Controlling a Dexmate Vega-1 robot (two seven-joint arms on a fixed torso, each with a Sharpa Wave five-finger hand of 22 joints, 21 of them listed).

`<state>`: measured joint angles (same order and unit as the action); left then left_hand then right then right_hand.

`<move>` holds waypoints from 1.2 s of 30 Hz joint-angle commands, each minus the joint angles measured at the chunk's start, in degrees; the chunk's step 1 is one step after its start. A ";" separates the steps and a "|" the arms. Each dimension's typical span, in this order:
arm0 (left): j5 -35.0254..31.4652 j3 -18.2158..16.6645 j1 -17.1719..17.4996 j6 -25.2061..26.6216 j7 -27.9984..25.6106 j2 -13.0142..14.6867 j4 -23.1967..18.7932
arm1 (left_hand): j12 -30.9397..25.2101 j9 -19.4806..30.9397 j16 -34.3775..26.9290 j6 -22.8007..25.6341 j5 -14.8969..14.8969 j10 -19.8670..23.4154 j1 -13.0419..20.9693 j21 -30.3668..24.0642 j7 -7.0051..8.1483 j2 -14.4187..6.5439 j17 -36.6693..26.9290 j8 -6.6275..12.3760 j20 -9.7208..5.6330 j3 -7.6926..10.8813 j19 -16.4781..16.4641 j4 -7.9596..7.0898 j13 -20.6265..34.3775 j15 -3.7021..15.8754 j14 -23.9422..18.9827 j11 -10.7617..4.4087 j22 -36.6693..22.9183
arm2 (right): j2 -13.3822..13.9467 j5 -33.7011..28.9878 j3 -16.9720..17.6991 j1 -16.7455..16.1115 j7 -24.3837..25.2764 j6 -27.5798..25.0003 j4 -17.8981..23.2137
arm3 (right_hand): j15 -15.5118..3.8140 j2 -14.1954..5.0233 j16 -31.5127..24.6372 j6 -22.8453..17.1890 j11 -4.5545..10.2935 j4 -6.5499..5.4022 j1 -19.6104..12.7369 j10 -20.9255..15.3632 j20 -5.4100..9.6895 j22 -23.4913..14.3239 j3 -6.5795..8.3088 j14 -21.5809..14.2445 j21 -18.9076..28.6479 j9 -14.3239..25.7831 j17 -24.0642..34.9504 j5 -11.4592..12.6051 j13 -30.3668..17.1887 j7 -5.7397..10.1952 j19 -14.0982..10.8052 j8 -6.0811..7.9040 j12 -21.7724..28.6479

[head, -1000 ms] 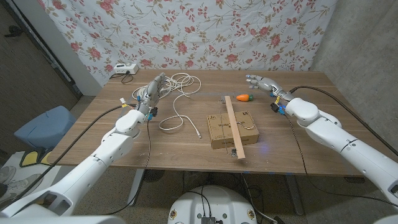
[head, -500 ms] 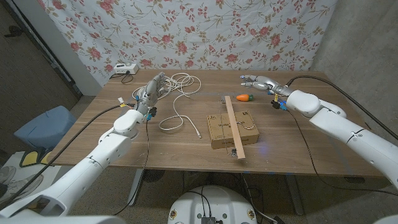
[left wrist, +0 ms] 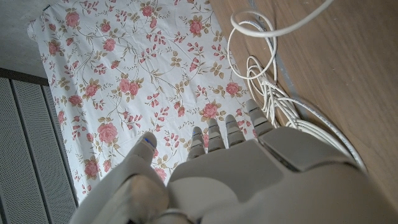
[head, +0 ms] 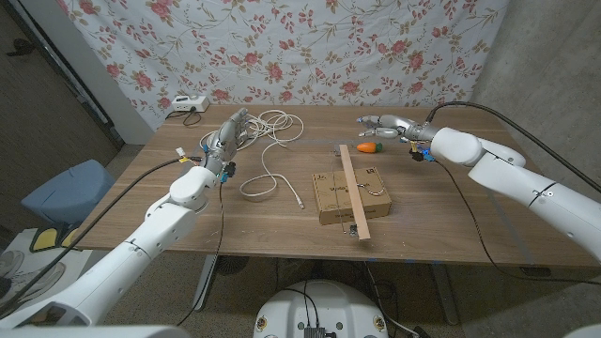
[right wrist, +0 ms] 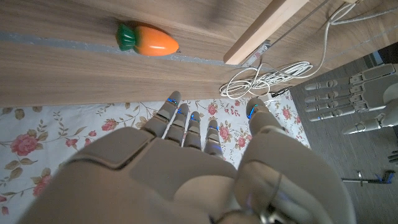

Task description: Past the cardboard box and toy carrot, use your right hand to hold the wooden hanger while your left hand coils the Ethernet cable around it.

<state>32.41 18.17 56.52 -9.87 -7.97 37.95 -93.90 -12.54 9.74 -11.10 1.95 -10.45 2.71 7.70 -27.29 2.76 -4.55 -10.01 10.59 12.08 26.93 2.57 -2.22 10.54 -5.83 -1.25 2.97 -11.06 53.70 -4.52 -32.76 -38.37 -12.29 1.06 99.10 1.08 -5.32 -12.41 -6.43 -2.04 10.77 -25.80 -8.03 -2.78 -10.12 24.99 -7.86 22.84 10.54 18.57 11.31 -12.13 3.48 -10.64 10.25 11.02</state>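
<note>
Long pale wooden hanger bar point(head: 355, 194) lies across the flat brown cardboard box point(head: 349, 196) at table centre. Right hand point(head: 382, 124), fingers apart and holding nothing, hovers just past the orange toy carrot w/ green top point(head: 367, 147), well apart from the hanger. Left hand point(head: 228, 136), fingers spread and empty, is beside the white Ethernet cable coil point(head: 272, 131) at the table's far side.

i see a brown wooden table point(head: 188, 225) carrying a flat cardboard box point(head: 331, 197), a small orange toy carrot point(head: 369, 147), a loose white ethernet cable point(head: 268, 155) and a white power strip point(head: 189, 104).
</note>
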 commanded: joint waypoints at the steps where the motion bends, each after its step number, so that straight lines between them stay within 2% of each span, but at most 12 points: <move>1: -0.62 -0.90 2.50 -0.09 -1.65 0.73 -3.09 | -0.17 0.14 -0.29 0.56 -0.42 0.31 -0.67 0.02 0.15 -0.11 -0.28 0.26 0.19 -0.16 -0.08 -0.14 0.30 -0.06 -0.56 0.30 -0.30 | 2.08 -10.46 -1.81 1.51 -2.46 -1.89 4.45 | -0.87 0.27 0.11 -0.05 1.04 0.16 -2.28 0.06 -0.30 -0.18 1.19 -0.34 -0.45 0.19 -0.41 0.43 -0.05 0.95 -0.74 0.63 0.16; 2: -0.67 -1.00 2.75 -0.06 -1.76 0.85 -3.37 | -0.17 0.15 -0.28 0.55 -0.43 0.35 -0.71 0.03 0.20 -0.11 -0.29 0.24 0.19 -0.17 -0.10 -0.15 0.31 -0.06 -0.57 0.30 -0.30 | 2.22 -11.36 -1.99 1.70 -2.81 -1.81 4.69 | -1.01 0.26 0.12 0.00 1.34 0.19 -2.85 0.26 -0.30 -0.18 1.40 -0.34 -0.49 0.19 -0.52 0.46 -0.05 1.15 -0.85 0.67 0.12; 4: -0.73 -1.26 3.28 -0.04 -2.06 1.07 -3.92 | -0.13 0.15 -0.26 0.55 -0.44 0.32 -0.76 0.05 0.15 -0.11 -0.29 0.21 0.19 -0.18 -0.12 -0.17 0.31 -0.01 -0.59 0.32 -0.31 | 2.39 -13.07 -2.30 2.01 -3.45 -1.79 5.20 | -1.22 0.17 0.15 -0.40 1.88 0.28 -5.76 0.39 -0.39 -0.17 2.52 -0.36 -0.78 0.20 -1.11 0.66 -0.03 3.32 -1.14 1.01 0.27; 7: -0.65 -1.62 3.95 -0.18 -2.38 1.14 -4.49 | -0.09 0.15 -0.23 0.66 -0.45 0.27 -0.82 0.06 0.15 -0.11 -0.29 0.22 0.20 -0.21 -0.14 -0.19 0.32 0.02 -0.58 0.32 -0.32 | 2.59 -16.03 -2.86 2.53 -4.32 -1.61 5.83 | -2.09 -0.20 0.07 -0.58 2.27 0.39 -9.06 0.49 -0.35 -0.16 3.92 -0.45 -1.13 0.21 -1.60 0.93 -0.01 4.51 -1.32 1.16 0.38; 11: -0.59 -1.91 4.55 -0.38 -2.57 1.14 -5.03 | -0.04 0.15 -0.20 0.83 -0.46 0.21 -0.92 0.08 0.02 -0.11 -0.29 0.24 0.20 -0.24 -0.18 -0.23 0.32 0.09 -0.59 0.26 -0.32 | 2.66 -19.88 -3.25 2.71 -4.40 -1.28 6.60 | -3.30 -0.24 -0.06 -0.04 3.43 0.36 -11.52 0.64 -0.25 -0.18 4.77 -0.67 -1.34 0.22 -1.97 0.92 0.01 5.45 -1.62 0.99 0.41; 17: -0.69 -2.02 4.81 -0.87 -2.63 0.84 -5.14 | -0.03 0.16 -0.17 0.94 -0.49 0.34 -1.19 0.13 0.02 -0.09 -0.31 0.19 0.21 -0.35 -0.24 -0.36 0.33 0.16 -0.64 0.34 -0.34 | 2.62 -25.18 -3.80 2.94 -4.97 -0.74 7.58 | -4.31 -0.09 -0.18 0.35 4.76 0.31 -13.80 1.10 0.03 -0.20 5.35 -0.75 -1.51 0.24 -2.29 0.66 0.03 6.11 -1.98 0.93 0.33; 19: -0.72 -2.07 4.90 -1.00 -2.71 0.74 -5.23 | -0.01 0.16 -0.17 0.99 -0.50 0.31 -1.27 0.14 0.05 -0.08 -0.32 0.19 0.21 -0.38 -0.26 -0.41 0.34 0.21 -0.67 0.30 -0.35 | 2.63 -27.05 -4.07 3.07 -5.40 -0.50 7.89 | -4.68 -0.02 -0.15 0.19 5.29 0.34 -15.29 1.31 0.14 -0.22 5.72 -0.56 -1.65 0.25 -2.49 0.45 0.04 7.02 -2.09 1.05 0.32; 23: -0.76 -2.18 5.16 -0.90 -3.00 0.67 -5.56 | 0.00 0.16 -0.16 1.04 -0.51 0.34 -1.39 0.16 0.08 -0.05 -0.33 0.17 0.21 -0.44 -0.28 -0.47 0.34 0.30 -0.70 0.27 -0.36 | 2.42 -30.25 -4.60 3.52 -6.47 0.25 8.02 | -5.34 0.16 -0.07 0.26 6.14 0.29 -16.70 1.78 0.31 -0.23 5.95 -0.20 -1.83 0.26 -2.67 0.16 0.05 7.42 -2.13 1.06 0.21; 26: -0.85 -2.29 5.37 -0.82 -3.30 0.64 -5.86 | 0.03 0.17 -0.13 1.06 -0.54 0.35 -1.55 0.18 0.05 -0.03 -0.34 0.14 0.21 -0.51 -0.32 -0.55 0.35 0.35 -0.69 0.35 -0.37 | 2.19 -32.08 -4.99 3.92 -6.91 1.63 7.55 | -5.69 0.43 -0.07 0.07 6.87 0.24 -18.19 2.52 0.39 -0.24 6.10 0.06 -2.05 0.29 -2.86 -0.23 0.06 8.56 -2.13 1.17 0.06; 28: -0.77 -2.36 5.47 -0.92 -3.34 0.53 -5.92 | 0.03 0.17 -0.13 1.12 -0.55 0.37 -1.63 0.19 0.00 -0.02 -0.34 0.14 0.21 -0.54 -0.34 -0.59 0.35 0.35 -0.70 0.31 -0.37 | 2.10 -33.84 -5.38 4.24 -6.99 2.71 7.25 | -6.21 0.60 -0.12 0.57 8.17 -0.03 -19.88 4.21 0.54 -0.27 6.10 0.48 -2.34 0.35 -3.01 -0.72 0.06 9.18 -2.15 0.98 -0.30; 34: -0.66 -2.46 5.65 -1.02 -3.51 0.25 -5.99 | 0.09 0.17 -0.10 1.17 -0.59 0.35 -1.89 0.22 -0.01 0.02 -0.35 0.10 0.21 -0.66 -0.41 -0.74 0.35 0.42 -0.72 0.42 -0.38 | 1.33 -38.68 -6.56 5.42 -8.70 4.73 6.89 | -7.24 0.50 -0.01 1.41 10.00 -0.23 -21.60 5.26 1.08 -0.31 5.99 1.56 -2.86 0.43 -3.07 -0.94 0.05 9.21 -1.64 0.78 -0.22; 36: -0.63 -2.47 5.67 -1.06 -3.57 0.12 -5.95 | 0.08 0.17 -0.10 1.16 -0.60 0.39 -1.95 0.23 -0.04 0.02 -0.35 0.09 0.21 -0.68 -0.42 -0.77 0.36 0.39 -0.75 0.42 -0.39 | 1.09 -40.15 -6.88 5.77 -8.99 5.62 6.78 | -7.56 0.51 0.03 1.49 10.07 -0.21 -21.94 5.28 1.30 -0.31 5.98 1.79 -2.92 0.44 -3.09 -0.95 0.05 9.21 -1.64 0.79 -0.15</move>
<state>31.67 15.99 61.63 -10.66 -11.12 38.58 -99.43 -12.54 9.74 -11.10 2.56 -10.82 2.86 6.27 -27.29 2.76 -4.47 -10.28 10.59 12.07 26.30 2.57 -2.84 10.81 -5.31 -1.76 3.12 -11.34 55.77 -34.93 -37.92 -34.25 -18.96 2.71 106.27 -2.07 -4.90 -12.41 -5.53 7.23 10.66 -47.06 -2.80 -1.84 -10.28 30.78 -6.48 20.10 10.82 15.42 10.36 -11.99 12.62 -12.17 11.04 10.80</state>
